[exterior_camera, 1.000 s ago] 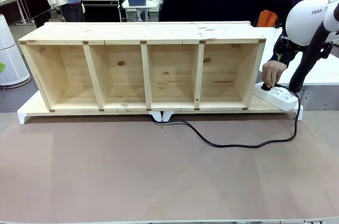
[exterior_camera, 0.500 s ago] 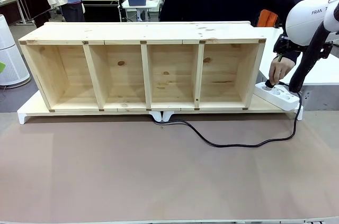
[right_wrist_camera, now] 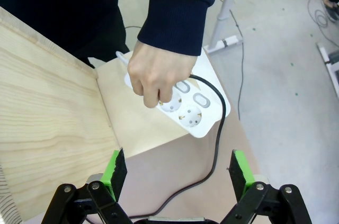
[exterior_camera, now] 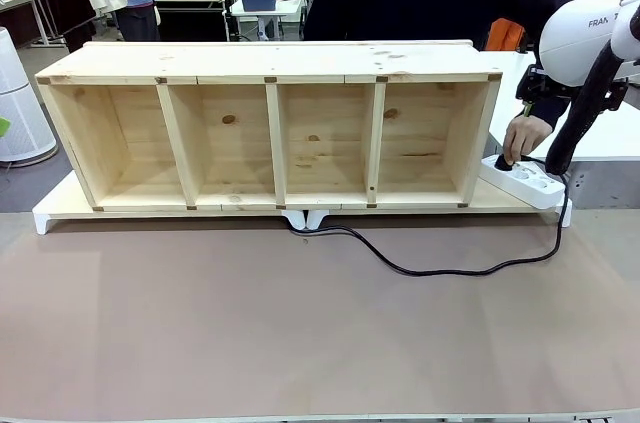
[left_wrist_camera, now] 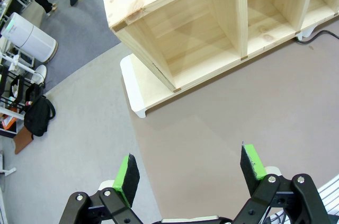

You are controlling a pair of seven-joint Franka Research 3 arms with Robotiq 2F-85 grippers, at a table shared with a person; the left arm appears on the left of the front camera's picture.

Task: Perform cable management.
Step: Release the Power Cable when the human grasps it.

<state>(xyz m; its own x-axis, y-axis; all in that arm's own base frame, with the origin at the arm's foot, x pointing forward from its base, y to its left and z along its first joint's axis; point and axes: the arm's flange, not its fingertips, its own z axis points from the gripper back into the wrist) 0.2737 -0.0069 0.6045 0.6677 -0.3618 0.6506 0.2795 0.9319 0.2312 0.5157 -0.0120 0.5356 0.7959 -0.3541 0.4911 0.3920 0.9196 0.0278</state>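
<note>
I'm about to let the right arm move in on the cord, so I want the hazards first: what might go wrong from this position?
1. The person's hand is on the white power strip, right below the open right gripper; descending now may hit the fingers.
2. The cable lies in a loose loop on the table, running from the strip to under the wooden shelf; pulling it might drag the strip off its ledge or snag it at the shelf's foot.

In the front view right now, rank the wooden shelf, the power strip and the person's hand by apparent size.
1. Wooden shelf, by far the largest.
2. Power strip.
3. Person's hand, slightly smaller than the strip, though the robot arm hides part of the strip.
</note>
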